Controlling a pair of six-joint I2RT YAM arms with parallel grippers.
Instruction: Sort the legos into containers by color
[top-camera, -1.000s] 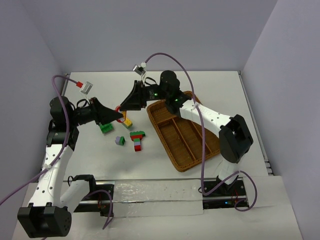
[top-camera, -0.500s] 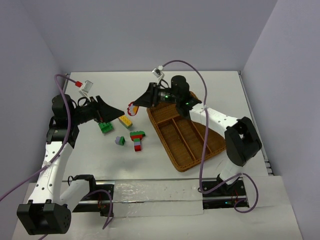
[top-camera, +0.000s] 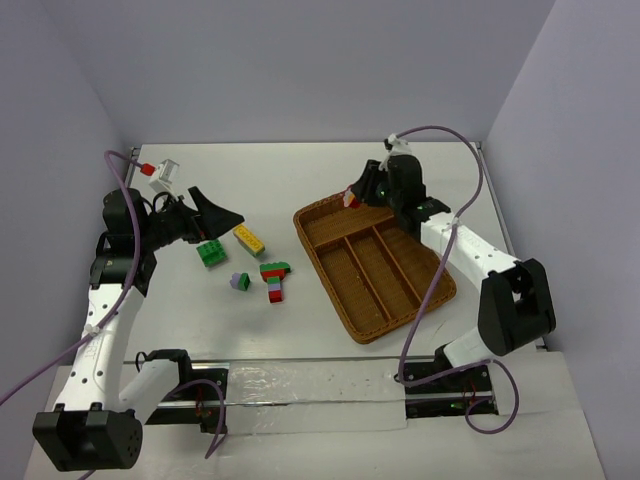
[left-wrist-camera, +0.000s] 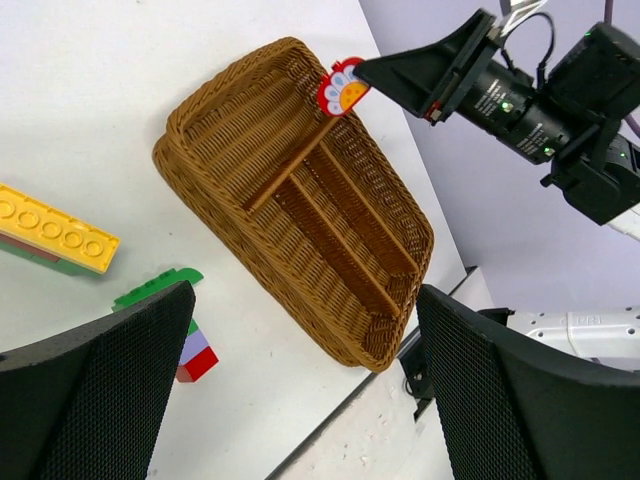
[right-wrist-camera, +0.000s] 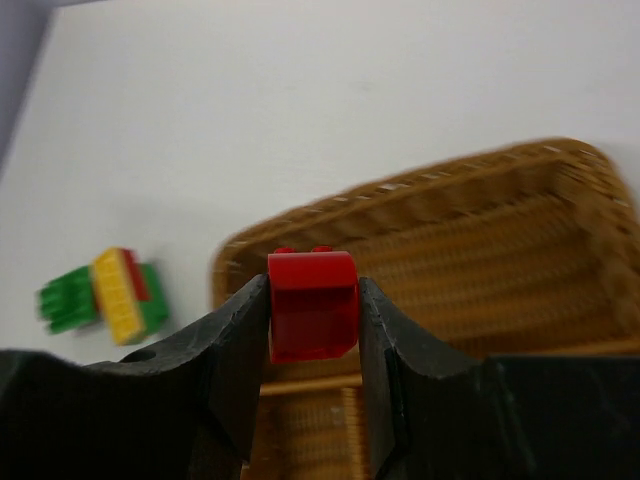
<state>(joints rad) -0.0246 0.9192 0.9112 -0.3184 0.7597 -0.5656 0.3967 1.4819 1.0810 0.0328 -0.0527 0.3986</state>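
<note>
Worktop (top-camera: 200, 300) white beneath; my right tool (top-camera: 352, 196) grips a red lego (right-wrist-camera: 312, 305) over the tray (top-camera: 410, 314) rim. Dropped here it may bounce out. Left tool (top-camera: 222, 216) open

I see a white table (top-camera: 300, 175) boxed in by pale lilac walls (top-camera: 320, 60), and a crinkled translucent sheet (top-camera: 310, 395) lying along its near edge.

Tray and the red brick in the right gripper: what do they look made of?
The tray looks like woven wicker or rattan, brown and matte: interlaced strands show along walls and dividers. The red brick looks like hard moulded plastic, smooth with a slight sheen, studs on top.
</note>
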